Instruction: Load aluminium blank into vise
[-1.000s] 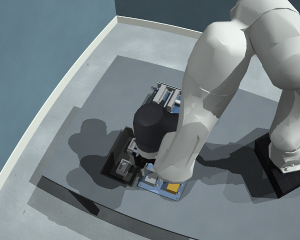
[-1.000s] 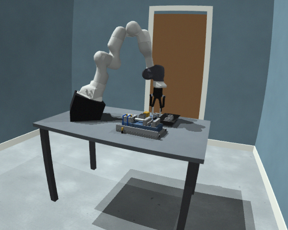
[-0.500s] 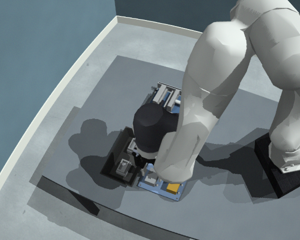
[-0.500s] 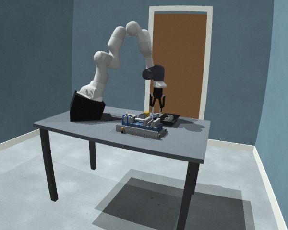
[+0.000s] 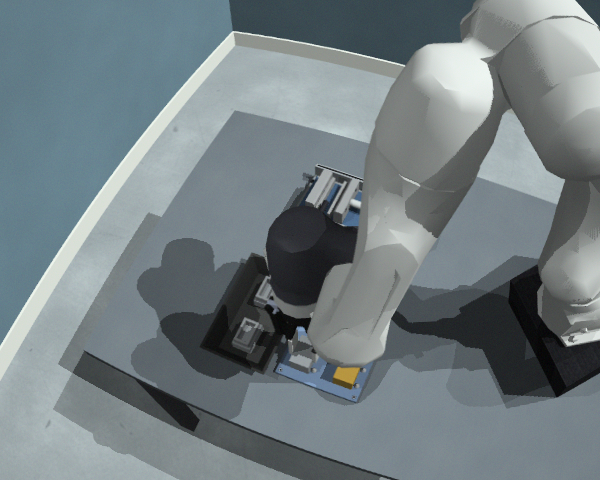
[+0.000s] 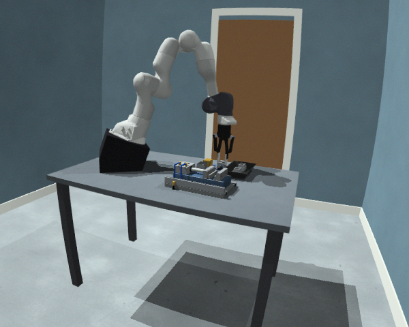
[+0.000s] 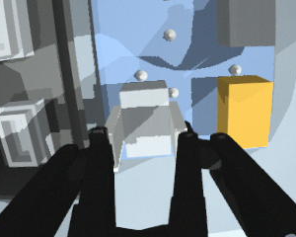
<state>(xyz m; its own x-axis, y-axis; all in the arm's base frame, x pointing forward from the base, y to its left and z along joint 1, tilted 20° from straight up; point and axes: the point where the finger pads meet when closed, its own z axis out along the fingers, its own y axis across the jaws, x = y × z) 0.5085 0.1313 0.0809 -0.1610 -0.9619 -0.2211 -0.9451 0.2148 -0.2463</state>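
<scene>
In the wrist view my gripper point(image 7: 146, 118) is down over the blue infeed plate point(image 7: 182, 39). Its two finger pads press on the sides of a grey aluminium blank point(image 7: 146, 121) that rests on the plate's near left part. A brass blank point(image 7: 245, 111) lies to its right, and another grey blank point(image 7: 247, 8) lies at the far right corner. The dark outfeed tray point(image 5: 241, 320) to the left holds two finished parts with pockets up point(image 7: 6, 23) point(image 7: 20, 133). The vise point(image 5: 336, 193) stands beyond the arm with its opening partly hidden.
The tray wall point(image 7: 65, 59) runs close along the plate's left edge. The arm's black base point(image 6: 122, 152) stands toward the table's right end in the top view.
</scene>
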